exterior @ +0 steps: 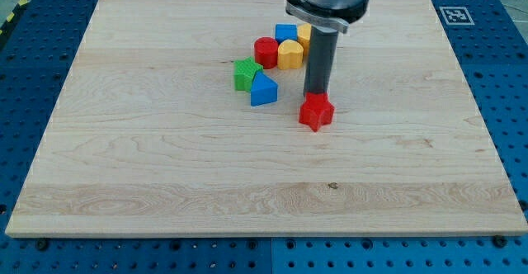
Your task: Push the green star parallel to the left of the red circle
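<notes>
Matt pale wooden board (165,167) with visible grain; blocks look like smooth plastic.

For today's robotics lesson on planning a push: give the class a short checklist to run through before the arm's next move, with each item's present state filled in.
1. Green star in view and unobstructed on its left: ok.
2. Red circle in view: ok.
3. Star already level with the circle, on the view's left: not ok; it sits below-left, close against it.
4. My tip placed beside the star: not ok; it is to the view's right, right behind the red star-like block.
5. Path from tip to star free: not ok; the blue block lies between.
6. Tip touching the red block: cannot tell.
</notes>
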Tool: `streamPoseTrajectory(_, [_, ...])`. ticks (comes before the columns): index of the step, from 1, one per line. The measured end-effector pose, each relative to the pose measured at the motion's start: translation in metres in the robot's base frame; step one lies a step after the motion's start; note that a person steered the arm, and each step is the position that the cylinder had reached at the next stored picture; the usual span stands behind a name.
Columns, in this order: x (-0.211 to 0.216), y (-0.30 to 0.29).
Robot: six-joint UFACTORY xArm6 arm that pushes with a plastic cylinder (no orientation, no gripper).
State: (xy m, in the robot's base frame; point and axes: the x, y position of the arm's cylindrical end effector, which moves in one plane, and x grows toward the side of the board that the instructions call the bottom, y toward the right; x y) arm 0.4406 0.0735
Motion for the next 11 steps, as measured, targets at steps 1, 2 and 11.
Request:
streamPoseTrajectory(1, [0.005,0.002])
streamPoseTrajectory(2, [-0.001,0.002])
streamPoseTrajectory(11, [-0.058,-0.131])
